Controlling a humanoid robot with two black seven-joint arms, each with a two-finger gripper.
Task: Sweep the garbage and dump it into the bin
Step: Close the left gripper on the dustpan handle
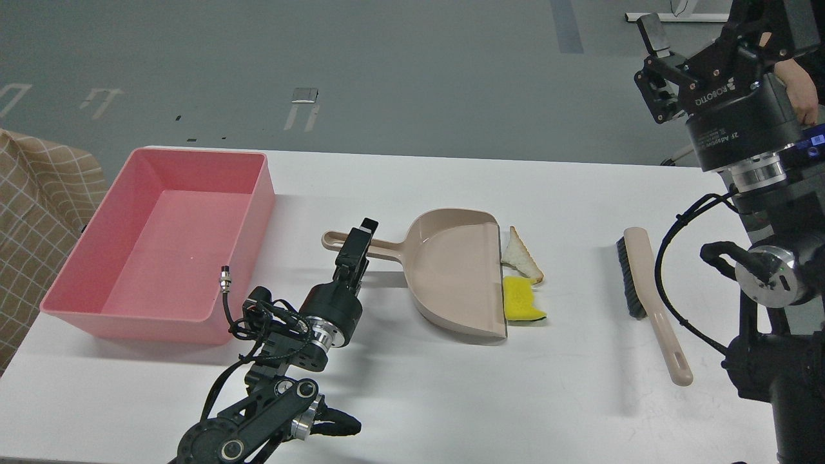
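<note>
Our left gripper (pixel 361 240) sits at the dustpan (pixel 451 270) handle; whether its jaws clamp it we cannot tell. Right gripper (pixel 657 71) is raised, jaws apart. Bread slice (pixel 521 256) and sponge chunk (pixel 521 300) touch the dustpan lip; bin (pixel 238 258) stands left on the surface (pixel 451 386).

Pink bin (pixel 67 283), beige dustpan (pixel 451 270) and brush (pixel 651 296) — yellow-green sponge (pixel 521 307), white table (pixel 451 386).

A table (pixel 451 399) holds everything. The bin (pixel 161 238) sits at its left. Right of the bin, at the centre, lies a dustpan (pixel 451 270), handle pointing left toward the bin. Just beside the dustpan's right edge lie the bread slice (pixel 521 256), farther back, and the sponge chunk (pixel 521 303), nearer. A brush (pixel 648 296) lies well to their right.
</note>
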